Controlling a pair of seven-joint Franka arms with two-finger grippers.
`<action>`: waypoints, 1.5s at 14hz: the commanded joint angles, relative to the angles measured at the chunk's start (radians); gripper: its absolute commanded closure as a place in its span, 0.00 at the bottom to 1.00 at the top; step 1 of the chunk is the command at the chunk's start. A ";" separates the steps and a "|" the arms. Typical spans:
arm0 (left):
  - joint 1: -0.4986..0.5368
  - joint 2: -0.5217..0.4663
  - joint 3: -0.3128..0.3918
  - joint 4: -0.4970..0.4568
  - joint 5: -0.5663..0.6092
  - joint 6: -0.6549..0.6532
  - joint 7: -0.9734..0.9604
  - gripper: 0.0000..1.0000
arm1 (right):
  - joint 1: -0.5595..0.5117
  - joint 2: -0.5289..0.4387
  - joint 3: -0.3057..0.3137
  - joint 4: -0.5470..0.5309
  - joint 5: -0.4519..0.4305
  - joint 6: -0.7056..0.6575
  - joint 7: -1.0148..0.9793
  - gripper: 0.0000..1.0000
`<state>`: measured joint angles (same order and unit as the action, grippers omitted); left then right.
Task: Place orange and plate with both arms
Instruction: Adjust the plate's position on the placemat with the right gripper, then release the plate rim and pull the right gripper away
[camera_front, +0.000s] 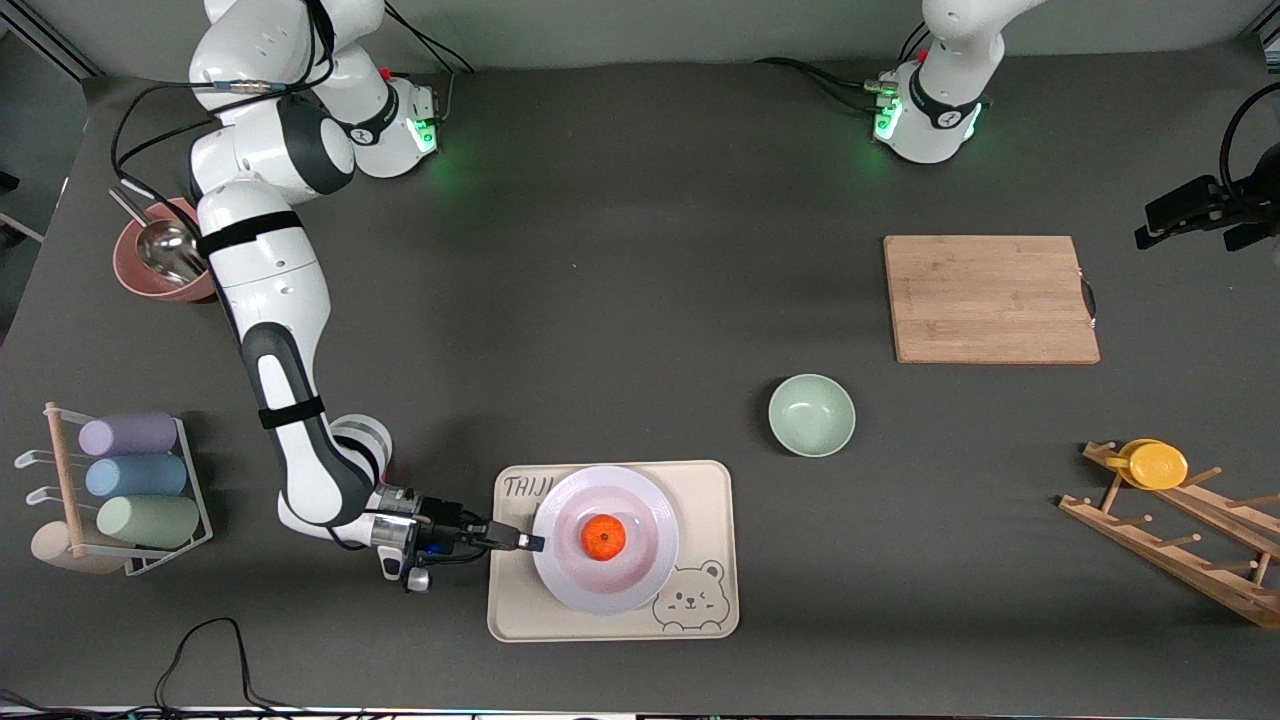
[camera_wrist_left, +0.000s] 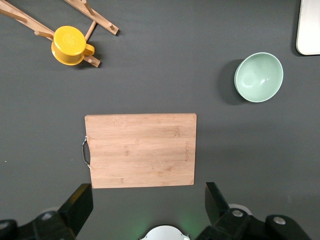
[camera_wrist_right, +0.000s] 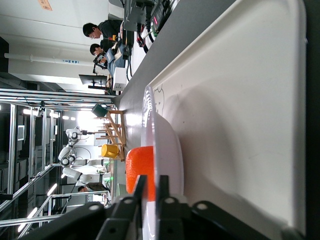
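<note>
While the left arm (camera_front: 940, 110) waits, the wide dark bench (camera_front: 640, 200) carries everything else. The right arm (camera_front: 265, 300) reaches down from its base at about eleven o'clock in the front view to the bench's six o'clock edge. The left gripper (camera_wrist_left: 146, 187) hangs high over a wooden cutting board (camera_front: 990, 298), which lies at about two o'clock on the bench; its jaws stand wide apart with nothing between them. A cream tray (camera_front: 710, 480) printed with a bear sits at six o'clock, close to the front camera. On the tray rests the plate (camera_front: 640, 520), pale and glossy with a broad raised rim, covering the tray's end toward the right arm. The right gripper (camera_front: 535, 542) lies low and level at the plate's nine o'clock edge as the front view shows it. In the right wrist view its jaws are narrow, one above and one below the rim, closed on the plate. A mint-green bowl (camera_front: 811, 414) stands empty on the bench at about one o'clock from the tray, apart from it. A yellow cup (camera_front: 1158, 464) hangs on a wooden rack (camera_front: 1170, 545) at four o'clock on the bench. The orange (camera_front: 604, 537) sits in the plate's middle, stem spot upward, untouched by either gripper.
</note>
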<state>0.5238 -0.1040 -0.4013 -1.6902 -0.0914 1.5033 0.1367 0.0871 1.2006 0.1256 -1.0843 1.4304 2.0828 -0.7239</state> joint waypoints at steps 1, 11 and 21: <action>-0.005 -0.005 0.006 0.009 -0.008 -0.011 0.012 0.00 | 0.005 -0.038 -0.029 -0.037 -0.021 0.014 0.026 0.56; -0.007 -0.003 0.004 0.009 -0.010 -0.005 0.012 0.00 | -0.004 -0.087 -0.083 -0.039 -0.143 0.007 0.079 0.58; -0.007 -0.003 0.004 0.010 -0.010 -0.005 0.012 0.00 | -0.007 -0.525 -0.198 -0.356 -0.497 -0.127 0.329 0.50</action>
<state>0.5237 -0.1039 -0.4023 -1.6903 -0.0937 1.5042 0.1368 0.0747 0.8423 -0.0478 -1.2768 1.0228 1.9888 -0.4481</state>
